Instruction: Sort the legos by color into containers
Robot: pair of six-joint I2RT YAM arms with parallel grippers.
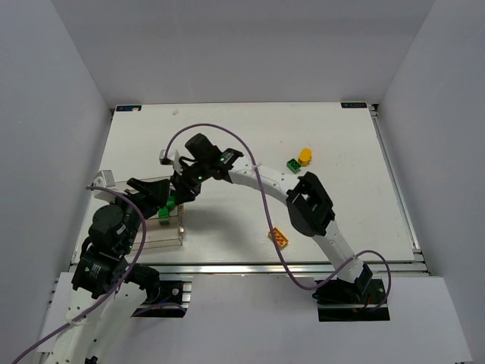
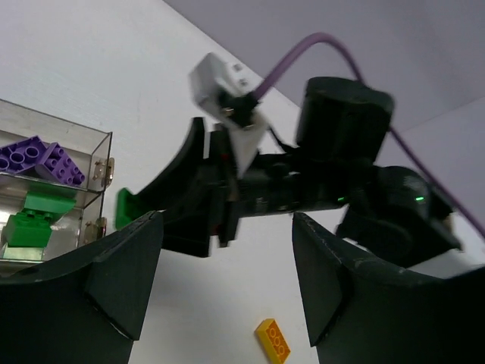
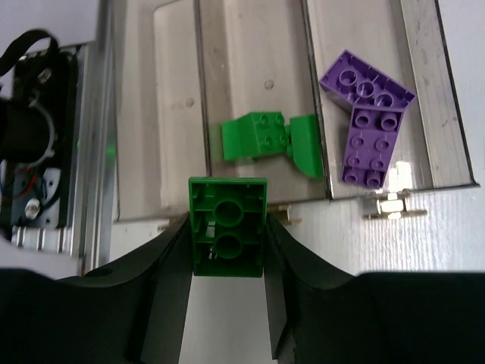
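A white table [image 1: 341, 212] is seen from above with the sorting judged to be roughly half done. The right arm [image 1: 318, 212] is stretched across to the near left corner, and the left arm [image 1: 114, 235] is folded close by. The containers [image 1: 163, 241], a row of clear-walled bins, are set at that near left edge. Two of their compartments are shown filled in the right wrist view. One is occupied by green bricks [image 3: 261, 140], apparently two. The one beside it is occupied by two purple bricks [image 3: 367, 114]. A third compartment on the other side of the green one appears bare, though little of it is shown. The right gripper [image 3: 226, 235] is closed partway on a green brick [image 3: 227, 205], which is pinched by its sides between the two fingers. It is held above the edge of the green compartment and has not been let go. The left gripper [image 2: 227, 258] is held just beside the containers with its jaws spread wide and nothing between them. Three pieces are left loose on the table. A loose green brick [image 1: 292, 164] and a yellow-orange block [image 1: 305, 156] are touching at the far right. A flat orange-yellow brick [image 1: 278, 237] lies near the middle of the near edge.
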